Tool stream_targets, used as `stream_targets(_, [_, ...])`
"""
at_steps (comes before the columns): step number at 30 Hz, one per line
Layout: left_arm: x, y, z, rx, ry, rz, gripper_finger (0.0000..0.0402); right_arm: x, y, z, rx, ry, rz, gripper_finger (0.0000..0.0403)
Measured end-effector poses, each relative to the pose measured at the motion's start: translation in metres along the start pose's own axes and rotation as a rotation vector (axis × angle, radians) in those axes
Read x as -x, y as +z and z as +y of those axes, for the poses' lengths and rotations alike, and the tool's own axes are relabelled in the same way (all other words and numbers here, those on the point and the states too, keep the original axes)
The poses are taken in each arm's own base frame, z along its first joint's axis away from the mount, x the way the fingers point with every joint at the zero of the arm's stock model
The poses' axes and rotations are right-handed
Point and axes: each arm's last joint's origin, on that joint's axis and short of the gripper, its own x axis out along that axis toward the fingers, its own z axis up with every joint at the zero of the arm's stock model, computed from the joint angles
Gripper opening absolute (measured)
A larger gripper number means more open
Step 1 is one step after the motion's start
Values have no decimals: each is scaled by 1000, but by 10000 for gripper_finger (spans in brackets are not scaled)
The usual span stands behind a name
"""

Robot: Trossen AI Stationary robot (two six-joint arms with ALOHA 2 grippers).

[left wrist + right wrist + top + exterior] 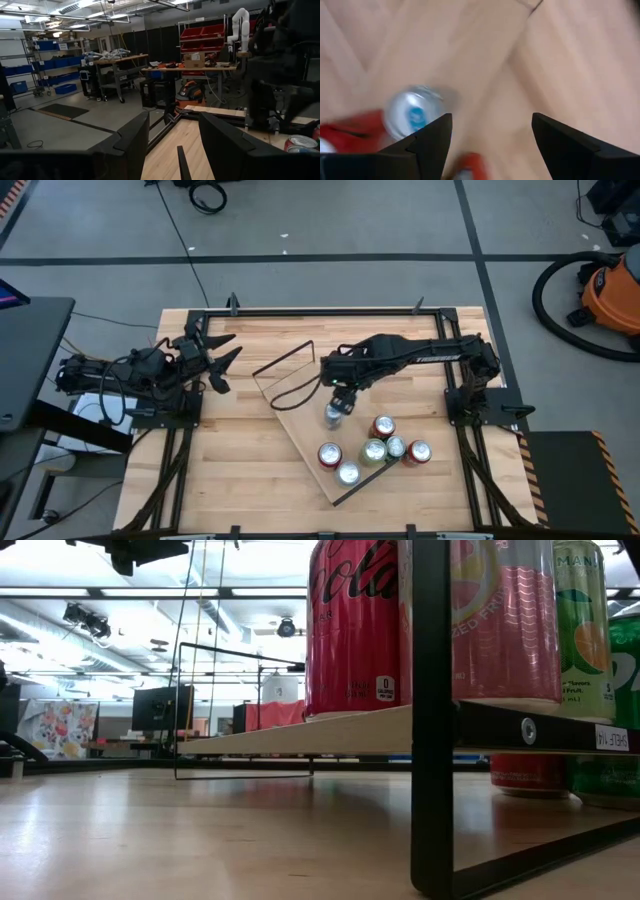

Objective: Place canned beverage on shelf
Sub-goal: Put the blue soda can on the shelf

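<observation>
The shelf [300,420], a light-wood board with dark wire frames at its ends, lies slantwise mid-table. Several cans stand on it: a silver-topped can [333,416], red cans [330,455] [383,427], and a green can [373,450]. My right gripper [340,398] hovers just above the silver-topped can, open and empty. In the right wrist view [492,130] that can [412,117] shows off to the side of one finger, not between the fingers. My left gripper [215,360] waits open at the table's left; its fingers also show apart in the left wrist view [172,150].
A red can [418,452] and another can [395,447] stand at the shelf's right edge. In the low view, cans [355,625] stand on the raised board [330,730], with more cans [530,772] lower down behind it. Bare slatted tabletop [240,470] lies left of the shelf.
</observation>
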Motion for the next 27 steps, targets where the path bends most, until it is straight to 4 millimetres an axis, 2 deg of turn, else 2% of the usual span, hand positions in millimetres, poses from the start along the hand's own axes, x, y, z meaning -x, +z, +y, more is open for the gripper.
stream_targets(5, [0, 0, 0, 0, 1, 0, 183, 1, -9, 5, 361, -44, 27, 284])
stream_targets(11, [0, 0, 0, 0, 0, 0, 183, -17, -15, 23, 814, 29, 2, 284])
stream_targets(27, [0, 0, 0, 0, 0, 0, 183, -56, -21, 30, 879, 96, -1, 249])
